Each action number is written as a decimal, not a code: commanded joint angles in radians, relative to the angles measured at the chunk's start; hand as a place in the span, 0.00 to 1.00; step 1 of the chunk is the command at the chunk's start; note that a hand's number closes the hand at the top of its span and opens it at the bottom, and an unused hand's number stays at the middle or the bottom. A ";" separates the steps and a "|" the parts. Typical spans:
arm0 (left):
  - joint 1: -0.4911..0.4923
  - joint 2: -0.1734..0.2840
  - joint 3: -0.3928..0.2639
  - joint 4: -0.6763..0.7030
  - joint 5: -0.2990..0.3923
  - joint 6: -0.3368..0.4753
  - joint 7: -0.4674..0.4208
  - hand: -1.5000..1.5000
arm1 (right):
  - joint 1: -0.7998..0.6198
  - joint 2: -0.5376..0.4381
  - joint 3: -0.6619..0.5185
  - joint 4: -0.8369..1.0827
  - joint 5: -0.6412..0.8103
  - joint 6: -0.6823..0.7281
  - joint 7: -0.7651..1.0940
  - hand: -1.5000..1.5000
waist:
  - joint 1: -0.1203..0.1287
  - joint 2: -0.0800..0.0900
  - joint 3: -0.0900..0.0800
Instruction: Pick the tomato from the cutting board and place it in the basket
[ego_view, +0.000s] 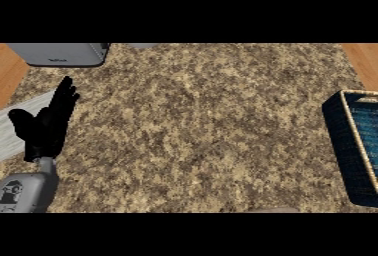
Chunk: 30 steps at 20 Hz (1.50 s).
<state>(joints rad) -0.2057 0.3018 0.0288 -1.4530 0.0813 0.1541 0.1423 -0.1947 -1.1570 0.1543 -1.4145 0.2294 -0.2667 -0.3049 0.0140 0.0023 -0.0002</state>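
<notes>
Left hand (46, 127) at left edge, fingers straight, holding nothing; dark blue woven basket (353, 145), tan rim, at right edge.

Left hand (46, 127) open, fingers up.

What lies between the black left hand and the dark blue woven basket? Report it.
Nothing visible stands in the way: only the speckled brown stone counter separates the open left hand, at the left, from the basket at the right edge.
</notes>
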 joint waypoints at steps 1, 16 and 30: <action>0.006 0.041 0.048 -0.006 0.032 -0.042 0.008 0.50 | -0.044 -0.013 0.041 0.051 0.070 0.112 0.043 1.00 | 0.003 0.000 0.000; 0.072 -0.032 0.039 -0.071 -0.040 -0.037 0.004 0.50 | -0.163 0.211 -0.071 0.295 0.337 0.177 -0.114 1.00 | -0.006 -0.002 0.000; 0.025 -0.066 0.058 0.014 -0.082 -0.050 -0.023 0.50 | -0.237 0.322 -0.113 0.433 0.551 0.199 -0.149 1.00 | -0.010 -0.002 0.000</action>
<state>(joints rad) -0.2118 0.2531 0.0934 -1.4520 0.0200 0.1065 0.1555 -0.4183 -0.8478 0.0495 -0.9849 0.7424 -0.1171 -0.4635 0.0054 0.0009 0.0002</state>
